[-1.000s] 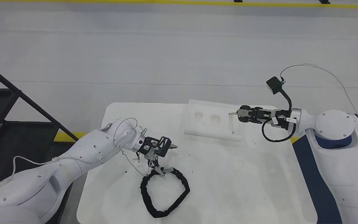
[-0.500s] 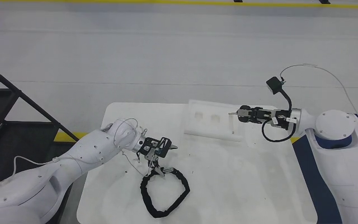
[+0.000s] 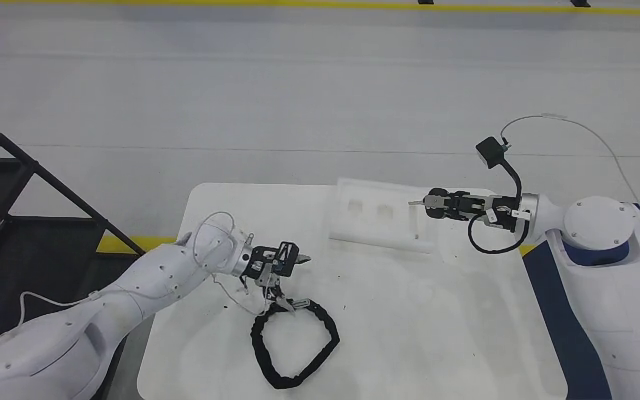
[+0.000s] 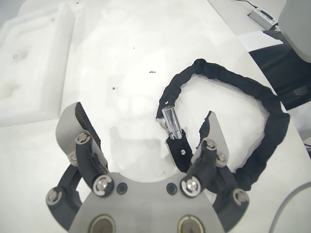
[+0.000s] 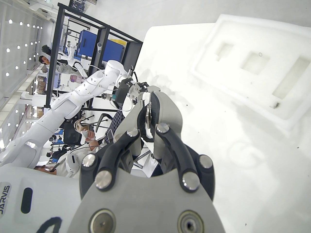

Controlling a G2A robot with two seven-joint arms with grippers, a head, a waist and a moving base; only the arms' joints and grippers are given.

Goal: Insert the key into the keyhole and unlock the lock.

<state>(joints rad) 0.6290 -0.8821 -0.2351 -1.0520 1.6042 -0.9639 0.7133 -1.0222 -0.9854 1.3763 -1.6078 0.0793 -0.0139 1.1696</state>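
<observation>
Your left arm has edged back toward the left edge of the worktop (image 3: 430, 330); the right has not shifted. The left jaws stand wide open and empty, straddling the lock cylinder (image 4: 171, 122), which sits nearer one finger than the other. Centre it before closing, and grip low so its free end stays clear. Its black chain (image 3: 295, 345) loops near the front-left corner. The right jaws pinch the key (image 3: 418, 202) over the foam tray (image 3: 350, 232) by the far edge, well apart from the lock.
</observation>
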